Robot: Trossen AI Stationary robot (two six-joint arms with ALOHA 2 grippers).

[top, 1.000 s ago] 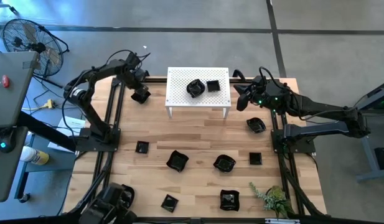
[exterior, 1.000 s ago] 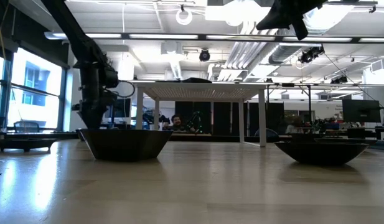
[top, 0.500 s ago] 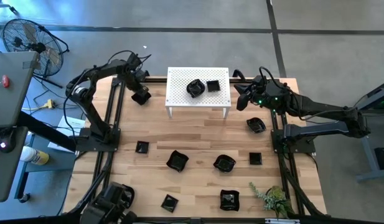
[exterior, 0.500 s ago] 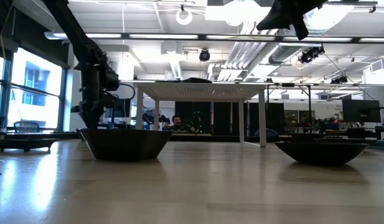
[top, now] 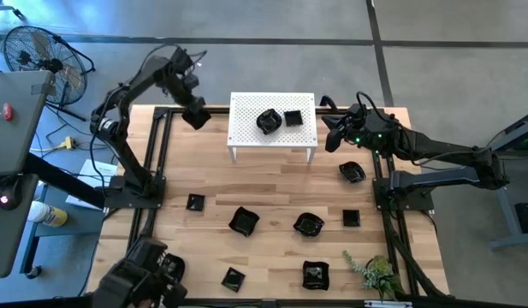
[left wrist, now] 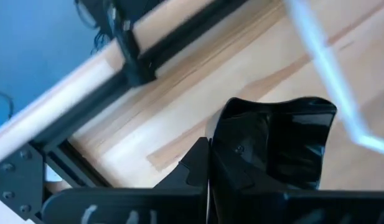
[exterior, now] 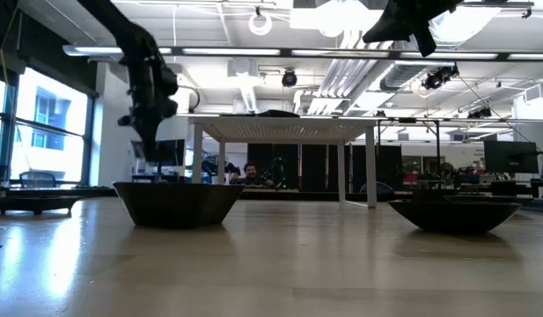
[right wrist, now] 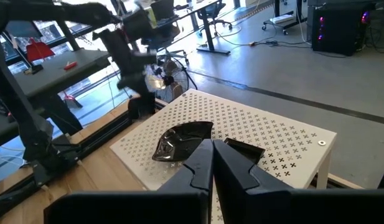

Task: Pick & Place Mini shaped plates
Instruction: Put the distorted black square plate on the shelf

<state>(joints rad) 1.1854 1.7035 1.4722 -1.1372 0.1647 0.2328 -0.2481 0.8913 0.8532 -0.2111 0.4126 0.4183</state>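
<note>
Plate [left wrist: 272,146] half hidden in left end effector [left wrist: 208,163]; right end effector [right wrist: 212,163] closed, empty.

So the table [top: 281,184] is a light wood top with black rails down both sides. A white perforated stand [top: 273,120] sits at the back edge with two mini shaped plates [top: 279,119] on it. Seven more black dishes [top: 244,221] are scattered over the bare wood across the middle and front. A little green plant sprig [top: 372,272] lies at the front right corner.
</note>
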